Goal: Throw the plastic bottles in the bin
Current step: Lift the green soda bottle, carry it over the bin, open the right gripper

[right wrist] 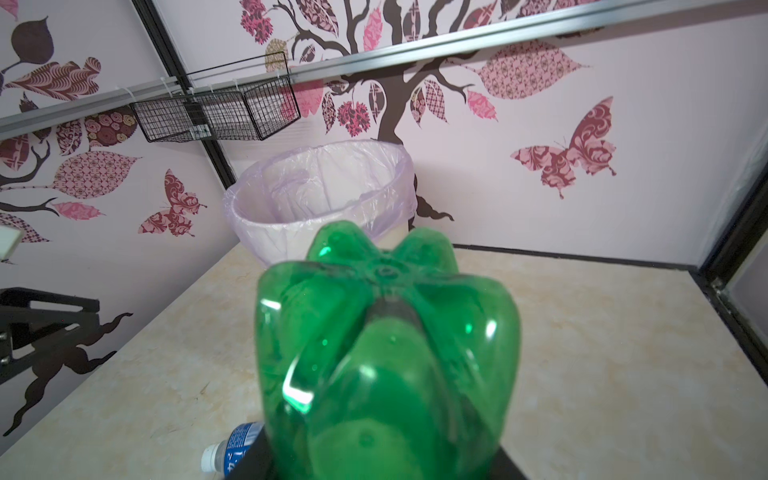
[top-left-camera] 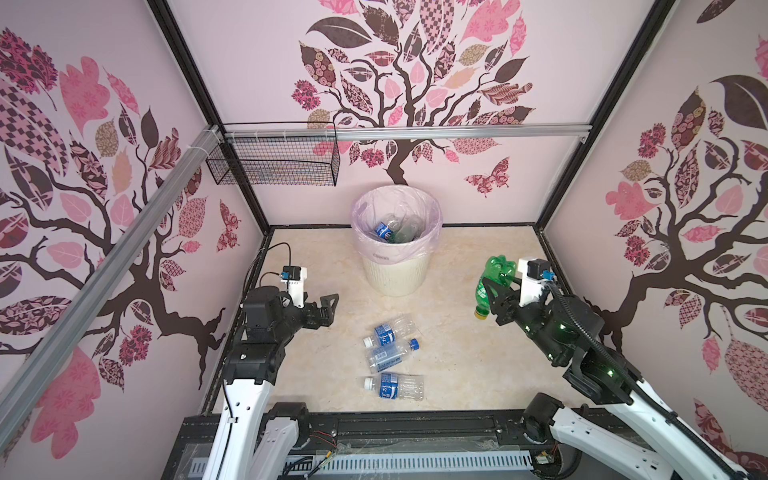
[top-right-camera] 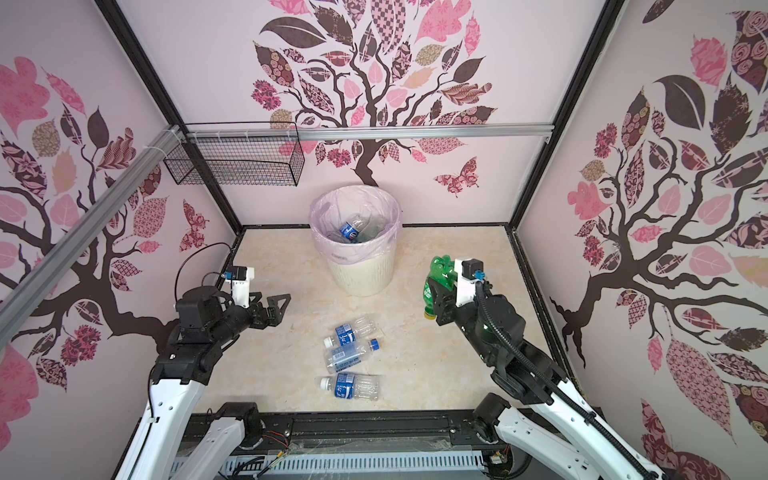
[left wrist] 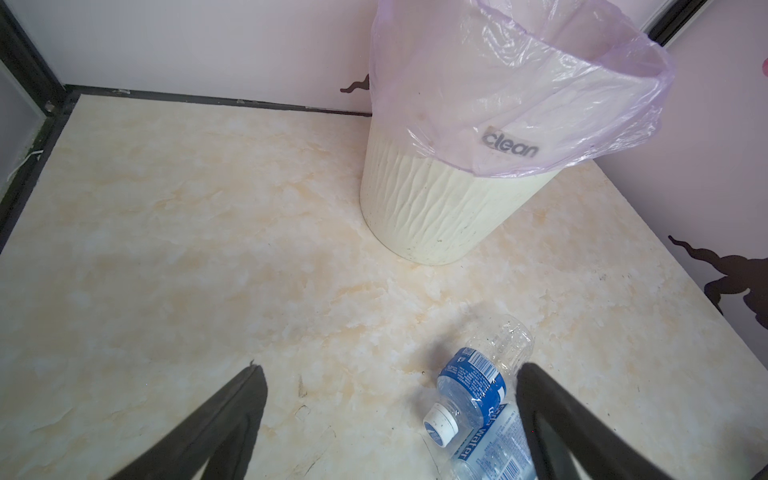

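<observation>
While the right jaws are gripping a green bottle (top-left-camera: 494,282) closed tight around its body, they are holding it above the tabletop (top-left-camera: 457,365) with its yellow cap pointing down and its lobed base tipped up. In the right wrist view that base (right wrist: 386,353) is filling the lower middle of the picture. The left jaws are standing wide open, holding nothing and hovering over bare tabletop. The bin (top-left-camera: 395,276), cream-white and ribbed with a pale pink bag folded over its rim, is standing ahead of both sets of jaws and roughly midway between them, well apart from the green bottle. A blue-labelled bottle (top-left-camera: 384,230) is lying inside it among other clear ones. Three clear bottles with blue labels are lying on their sides between the two sets of jaws and slightly behind them: a white-capped bottle (top-left-camera: 388,331) nearest the left jaws, a blue-capped bottle (top-left-camera: 388,355) resting against it, and a second white-capped bottle (top-left-camera: 395,386) lying farthest back, apart from the pair.
</observation>
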`<state>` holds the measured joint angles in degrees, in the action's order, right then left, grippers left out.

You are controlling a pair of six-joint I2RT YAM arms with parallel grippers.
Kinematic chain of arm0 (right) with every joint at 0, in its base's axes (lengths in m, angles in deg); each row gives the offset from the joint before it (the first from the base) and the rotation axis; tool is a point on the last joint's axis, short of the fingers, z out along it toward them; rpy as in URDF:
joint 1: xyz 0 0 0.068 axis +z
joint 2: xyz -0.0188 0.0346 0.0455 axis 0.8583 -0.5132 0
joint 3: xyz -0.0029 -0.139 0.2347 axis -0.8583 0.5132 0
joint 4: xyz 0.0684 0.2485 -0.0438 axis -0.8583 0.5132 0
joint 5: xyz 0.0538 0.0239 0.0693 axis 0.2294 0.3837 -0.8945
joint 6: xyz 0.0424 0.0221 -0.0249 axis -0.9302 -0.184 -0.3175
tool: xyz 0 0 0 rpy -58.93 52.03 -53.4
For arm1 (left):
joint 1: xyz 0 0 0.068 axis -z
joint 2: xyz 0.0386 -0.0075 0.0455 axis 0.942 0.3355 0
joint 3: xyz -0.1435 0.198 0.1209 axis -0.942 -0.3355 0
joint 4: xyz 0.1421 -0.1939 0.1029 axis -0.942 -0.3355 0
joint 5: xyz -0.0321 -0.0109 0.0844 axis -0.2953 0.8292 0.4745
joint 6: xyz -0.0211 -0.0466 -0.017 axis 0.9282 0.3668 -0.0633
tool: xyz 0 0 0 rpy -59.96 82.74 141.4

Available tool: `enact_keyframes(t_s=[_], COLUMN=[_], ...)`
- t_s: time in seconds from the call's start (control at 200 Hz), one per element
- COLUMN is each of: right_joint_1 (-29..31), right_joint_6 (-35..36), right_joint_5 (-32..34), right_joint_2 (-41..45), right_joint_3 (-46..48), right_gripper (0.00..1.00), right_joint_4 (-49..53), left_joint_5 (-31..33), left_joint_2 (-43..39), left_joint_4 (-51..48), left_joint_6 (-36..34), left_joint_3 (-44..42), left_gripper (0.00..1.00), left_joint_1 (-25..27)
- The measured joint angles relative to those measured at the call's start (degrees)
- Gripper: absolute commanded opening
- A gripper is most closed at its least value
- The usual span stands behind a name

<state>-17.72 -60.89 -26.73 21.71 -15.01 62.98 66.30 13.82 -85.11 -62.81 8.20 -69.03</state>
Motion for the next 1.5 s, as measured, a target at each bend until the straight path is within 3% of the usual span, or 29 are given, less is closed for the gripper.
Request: enact_keyframes(t_s=[0.13,0.335,0.46,0.585,1.051,1.331,1.501], right_joint_1=[-0.11,-0.26,-0.52,-0.76,-1.16,-1.16,-1.16], right_joint_6=[3.69,8.22,9.11,9.20,8.20,3.52,0.57], right_joint_5=[-3.23,-8.44,-9.20,-8.81,-7.21,-5.81,-4.70], right_joint_2=[-16.85,-51.71,-58.75,-55.58,-24.50,-11.98,-7.28], right_joint_3=[-13.92,-48.94,-53.51,-45.22,-23.80,-9.05,0.31], right_gripper=[0.48,0.65,0.80,0.92,0.94,0.94,0.94], right_joint_4=[-5.57,-4.22,0.22,0.83,4.24,8.66,10.84], left_joint_5=[0.37,0.44,0.48,0.74,-1.62,0.94,-1.20], left_joint_2=[0.44,0.31,-0.28,-1.01,2.12,7.69,11.02], left_joint_4=[-1.20,-2.08,-3.74,-5.07,-5.79,-6.62,-6.88], left_joint_6=[0.11,0.96,0.90,0.46,-0.81,-3.52,-5.97], left_joint_3=[0.09,0.31,1.44,2.25,2.58,2.64,2.64], left_gripper=[0.95,0.95,0.95,0.95,0.93,0.92,0.91], left_joint_1=[0.00,0.00,0.00,0.00,0.70,11.26,12.46])
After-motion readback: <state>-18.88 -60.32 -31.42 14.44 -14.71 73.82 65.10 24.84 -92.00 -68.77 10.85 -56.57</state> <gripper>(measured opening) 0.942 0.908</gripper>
